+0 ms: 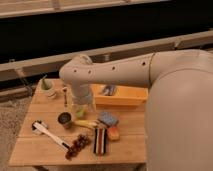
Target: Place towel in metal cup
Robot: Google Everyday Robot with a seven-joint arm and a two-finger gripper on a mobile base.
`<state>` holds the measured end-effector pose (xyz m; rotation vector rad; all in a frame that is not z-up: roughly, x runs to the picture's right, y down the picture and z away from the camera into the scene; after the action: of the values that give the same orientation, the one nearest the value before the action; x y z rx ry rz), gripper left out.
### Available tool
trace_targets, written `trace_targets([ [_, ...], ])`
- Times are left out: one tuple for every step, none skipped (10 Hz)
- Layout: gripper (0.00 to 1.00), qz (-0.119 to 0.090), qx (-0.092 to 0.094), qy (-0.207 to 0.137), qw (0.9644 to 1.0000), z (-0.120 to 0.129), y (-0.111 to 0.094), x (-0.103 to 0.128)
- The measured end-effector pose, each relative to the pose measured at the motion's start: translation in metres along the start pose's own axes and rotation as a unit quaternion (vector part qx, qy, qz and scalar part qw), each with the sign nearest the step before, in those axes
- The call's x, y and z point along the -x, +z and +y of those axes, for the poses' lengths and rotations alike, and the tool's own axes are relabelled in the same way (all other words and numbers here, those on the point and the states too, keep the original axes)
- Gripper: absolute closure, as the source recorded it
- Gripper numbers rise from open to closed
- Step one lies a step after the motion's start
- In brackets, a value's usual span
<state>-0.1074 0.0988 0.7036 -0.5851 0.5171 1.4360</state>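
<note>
Toward the back of the surface, right of its middle, the towel lies bunched inside a long yellow tray, a grey-blue lump with paler patches. Nothing is touching it. The metal cup stands upright well apart from it, forward and to the left, on the bare wood with its dark inside facing up.

Between the two hangs the end effector, pointing down from the white arm, which reaches in from the right and bends at a rounded joint above the surface. Its jaws stand wide and hold nothing. It is just beside the tray's left end and directly over a light green cup. Whether it touches that cup cannot be told. The green cup sits just right of the metal cup and slightly behind it.

Farther out, a banana lies in front of the green cup, with a flat blue block to its right and a small orange piece beyond that. Nearer the front edge are a dark striped object, a cluster of dark grapes and a white-handled tool lying aslant. A white cup with a green plant stands in the back left corner.
</note>
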Motion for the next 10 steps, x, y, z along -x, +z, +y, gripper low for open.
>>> trace_targets([
  [0.35,0.0,0.0,0.0,1.0,0.0,0.0,0.0],
  [0.35,0.0,0.0,0.0,1.0,0.0,0.0,0.0],
  [0.35,0.0,0.0,0.0,1.0,0.0,0.0,0.0],
  [0.35,0.0,0.0,0.0,1.0,0.0,0.0,0.0],
  [0.35,0.0,0.0,0.0,1.0,0.0,0.0,0.0],
  [0.35,0.0,0.0,0.0,1.0,0.0,0.0,0.0],
  [0.35,0.0,0.0,0.0,1.0,0.0,0.0,0.0],
  [0.35,0.0,0.001,-0.003,1.0,0.001,0.0,0.001],
  [0.35,-0.002,0.0,-0.007,1.0,0.002,-0.001,0.002],
  [0.35,-0.008,-0.003,-0.015,0.9998,0.004,-0.001,0.011],
])
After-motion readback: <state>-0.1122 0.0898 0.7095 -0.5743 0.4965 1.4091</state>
